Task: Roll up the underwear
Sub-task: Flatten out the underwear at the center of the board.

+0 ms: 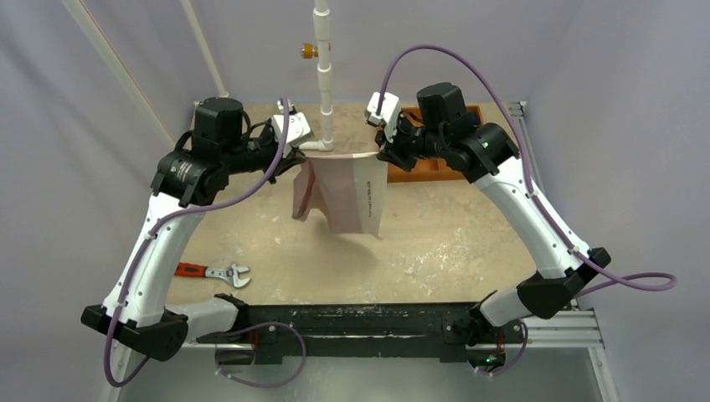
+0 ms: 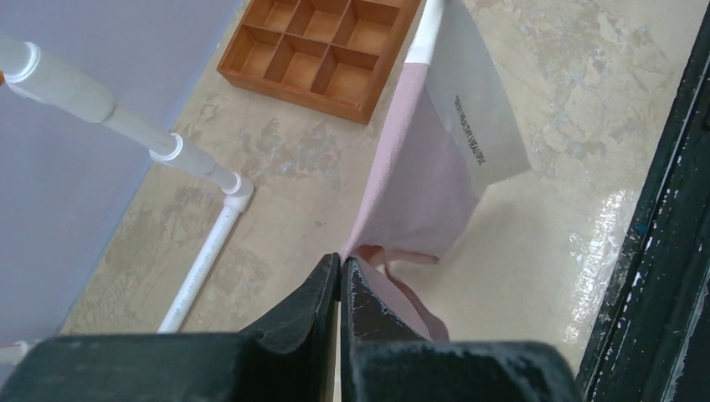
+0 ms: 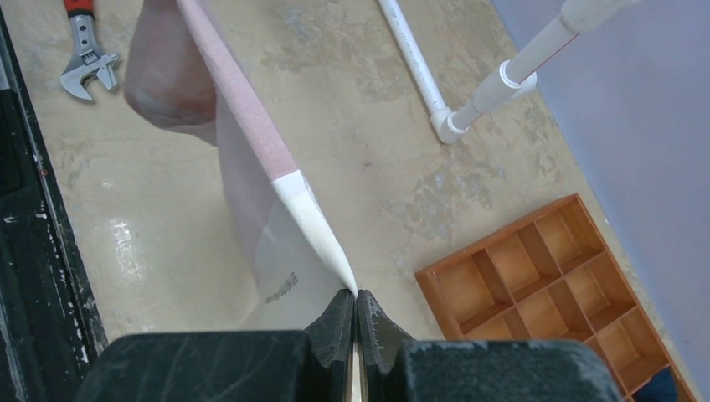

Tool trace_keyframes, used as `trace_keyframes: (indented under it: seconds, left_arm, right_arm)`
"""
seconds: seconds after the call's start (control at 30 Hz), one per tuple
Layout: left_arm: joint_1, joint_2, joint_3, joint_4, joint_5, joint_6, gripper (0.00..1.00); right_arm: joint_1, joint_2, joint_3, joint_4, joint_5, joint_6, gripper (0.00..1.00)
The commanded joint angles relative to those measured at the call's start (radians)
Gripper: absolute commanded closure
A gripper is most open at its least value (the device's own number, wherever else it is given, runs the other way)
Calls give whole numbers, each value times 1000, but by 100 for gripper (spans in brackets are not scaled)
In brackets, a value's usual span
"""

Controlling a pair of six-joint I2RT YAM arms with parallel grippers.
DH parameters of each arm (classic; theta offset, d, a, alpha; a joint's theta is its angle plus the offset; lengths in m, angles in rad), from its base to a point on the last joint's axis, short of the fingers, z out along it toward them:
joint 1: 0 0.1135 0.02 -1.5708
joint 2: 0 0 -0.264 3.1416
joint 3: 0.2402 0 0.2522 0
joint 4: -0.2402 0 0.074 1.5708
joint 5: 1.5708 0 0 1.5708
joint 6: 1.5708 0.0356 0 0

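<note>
One underwear (image 1: pixel 343 197), one wrench (image 1: pixel 219 272), one tray (image 2: pixel 293 89), two grippers (image 2: pixel 339 266) (image 3: pixel 356 299).

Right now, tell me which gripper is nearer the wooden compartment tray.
Right. The right gripper hangs just beside the tray, pinching one corner of the underwear; the left gripper pinches the other corner, a garment's width farther away.

We are in a robot test cell, the kind found in a lab or workshop. A white plastic pipe post (image 1: pixel 325 75) stands at the far edge of a scuffed, paint-worn table (image 1: pixel 435 251), and plain pale-grey walls (image 1: pixel 603 75) close it in behind and on both sides. Nearer to us than the post, two cabled robot arms (image 1: pixel 155 243) are bolted to a black rail (image 1: pixel 360 322) and hold the underwear (image 1: pixel 343 193) up just in front of it. An adjustable wrench (image 1: pixel 216 272) lies to the post's near left, and a wooden compartment tray (image 2: pixel 318 50) sits just to its right.
</note>
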State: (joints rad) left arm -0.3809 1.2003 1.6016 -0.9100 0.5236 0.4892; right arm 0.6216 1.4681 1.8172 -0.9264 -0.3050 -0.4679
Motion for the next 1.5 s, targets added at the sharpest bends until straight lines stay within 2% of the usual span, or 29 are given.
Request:
trace_keyframes:
  seconds: [0.0,0.2,0.4,0.6,0.73,0.93,1.1,1.27,1.33,1.47]
  left_arm:
    - [-1,59,58,24,-55,-15,100]
    - [-1,121,144,47,-150,-32,100]
    - [-21,100,141,9,-121,-18,100]
    - [-195,-25,10,-51,-150,56,100]
    - [-298,-88,-52,-111,-169,47,100]
    - [-425,-126,-48,-209,-192,-2,100]
    - [-428,-136,-16,-225,-211,-2,100]
    - [-407,-106,-116,-156,-346,85,100]
    - [-355,-71,-176,-115,-348,115,100]
    - [-184,48,-243,-55,-287,142,100]
  right_arm:
    - [-6,33,43,56,28,29,100]
    - [-6,82,124,60,45,37,100]
    - [-4,39,96,17,-23,-2,100]
    - [24,-63,-17,-24,-144,-65,100]
    - [61,-140,-110,-51,-212,-98,100]
    - [75,-235,-172,-67,-252,-99,100]
    - [64,-261,-180,-41,-173,-61,100]
    - [61,-186,-250,39,-40,-23,100]
    - [60,-116,-277,66,-5,-12,100]
    - [51,53,-311,168,20,18,100]
